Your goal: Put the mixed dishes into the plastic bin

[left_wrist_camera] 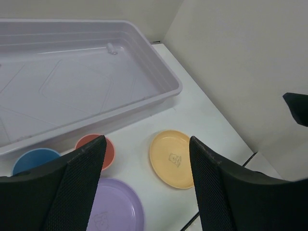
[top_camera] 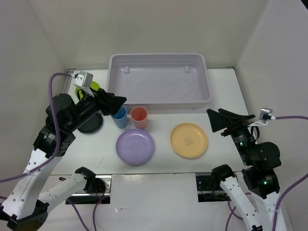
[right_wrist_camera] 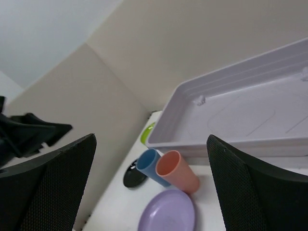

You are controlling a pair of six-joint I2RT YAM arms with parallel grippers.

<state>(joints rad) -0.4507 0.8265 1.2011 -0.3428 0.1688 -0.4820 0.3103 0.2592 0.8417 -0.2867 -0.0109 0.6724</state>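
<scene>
The plastic bin (top_camera: pixel 159 56) stands empty at the back. In front of it stand the blue cup (top_camera: pixel 119 117) and the coral-pink cup (top_camera: pixel 139 117). Nearer lie the lavender plate (top_camera: pixel 135 146) and the orange-yellow plate (top_camera: pixel 189 140). The black dish (top_camera: pixel 91 124) and the lime-green plate (top_camera: pixel 92 87) lie at the left, partly hidden by my left arm. My left gripper (top_camera: pixel 120 105) is open and empty, above the blue cup. My right gripper (top_camera: pixel 211 120) is open and empty, right of the orange-yellow plate. The right wrist view shows both cups (right_wrist_camera: pixel 175 171) and the lavender plate (right_wrist_camera: pixel 168 211) between its fingers.
White walls close in the table on the left, back and right. Two black mounting plates (top_camera: pixel 96 185) sit at the near edge by the arm bases. The left wrist view shows the bin (left_wrist_camera: pixel 72 82), the orange-yellow plate (left_wrist_camera: pixel 171 159) and the right gripper's tip (left_wrist_camera: pixel 298 106).
</scene>
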